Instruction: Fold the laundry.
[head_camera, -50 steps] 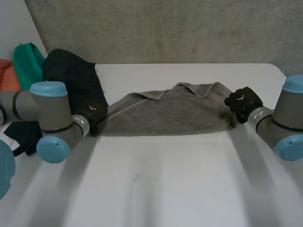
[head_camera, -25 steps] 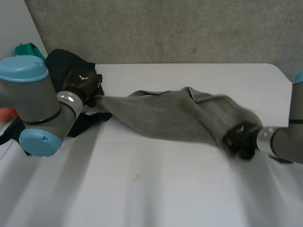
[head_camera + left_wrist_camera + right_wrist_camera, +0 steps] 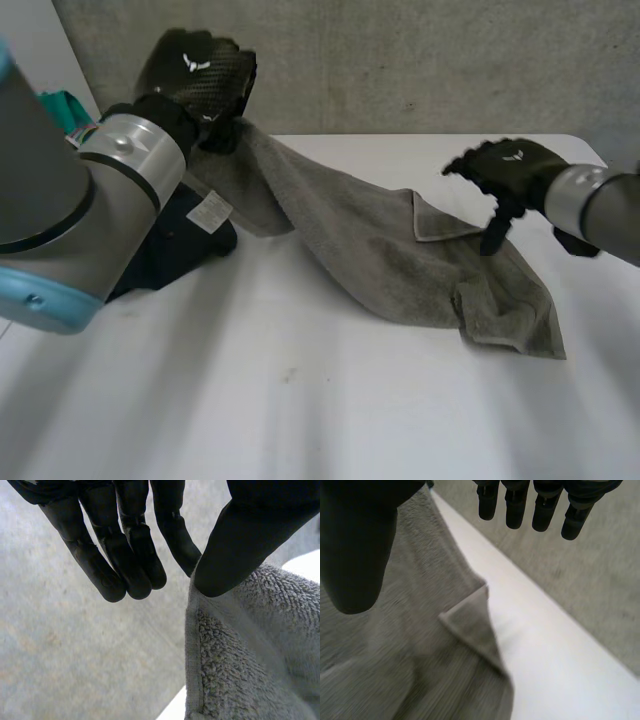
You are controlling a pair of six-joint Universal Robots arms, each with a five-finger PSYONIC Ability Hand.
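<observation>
Towel (image 3: 400, 255), grey terry, runs from the raised left hand (image 3: 200, 75) at the far left down to the surface (image 3: 300, 400), where most of it lies spread toward the near right. Its near right end is bunched into a rumpled fold. A small corner flap (image 3: 440, 220) is turned over on the far edge, near the right hand (image 3: 510, 165). A white label (image 3: 210, 211) hangs from the lifted part, just below the left hand.

The left hand holds the towel's left end up off the surface. In the left wrist view its thumb (image 3: 245, 540) presses the towel's hem (image 3: 192, 645) against the nearest of the fingers (image 3: 175, 535), pinching the cloth, while the others are straight and free.

The right hand hovers above the towel's far right part, apart from the cloth. In the right wrist view its fingers (image 3: 515, 505) are straight and spread from the thumb (image 3: 355, 555), holding nothing, with the turned-over corner (image 3: 470, 625) below them.

A dark garment (image 3: 175, 250) lies on the surface at the left, under the left arm, and a green cloth (image 3: 62, 108) shows beyond it.
</observation>
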